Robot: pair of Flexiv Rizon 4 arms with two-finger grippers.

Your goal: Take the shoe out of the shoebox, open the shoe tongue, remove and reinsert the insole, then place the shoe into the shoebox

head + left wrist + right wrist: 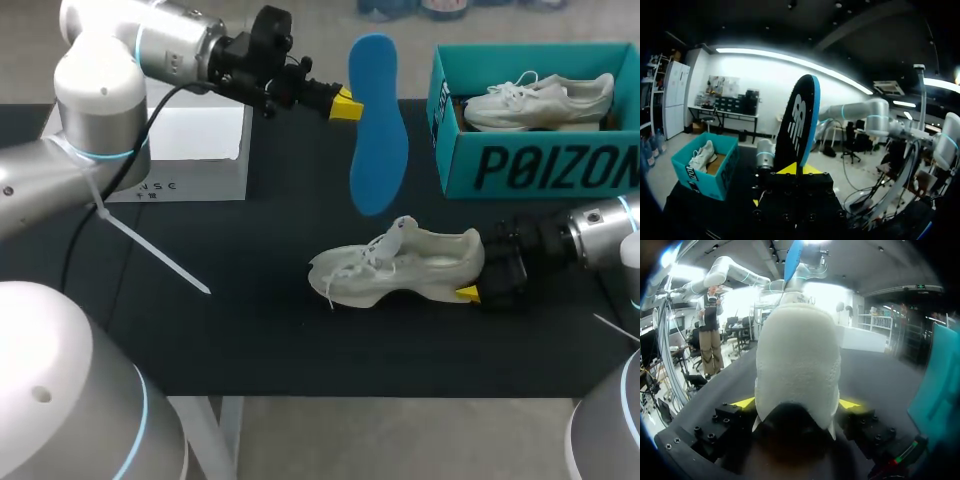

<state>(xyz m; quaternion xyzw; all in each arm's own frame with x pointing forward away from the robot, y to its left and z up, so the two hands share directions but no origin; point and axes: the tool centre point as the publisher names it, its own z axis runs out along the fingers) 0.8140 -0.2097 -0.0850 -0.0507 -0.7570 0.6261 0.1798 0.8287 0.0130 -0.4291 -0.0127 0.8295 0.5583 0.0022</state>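
Pinched in left gripper: blue insole, aloft. Clamped at heel by right gripper: white shoe, well apart from table edge. Behind: teal shoebox holding second shoe. Left: white box.

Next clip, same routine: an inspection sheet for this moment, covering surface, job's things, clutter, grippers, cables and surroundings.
Surface: black table, flat and dark.
Job's things: white shoe stands on its sole mid-table. The blue insole is out of it, held in the air above the table. The teal shoebox sits open at the rear right.
Clutter: second white shoe inside the shoebox; white box at the rear left.
Grippers: left gripper shut on the insole's end; right gripper shut on the shoe's heel.
Cables: black cable loops along the left arm; a white tie sticks out from that arm over the table.
Surroundings: a lab with shelves, desks and chairs; a person stands nearby.
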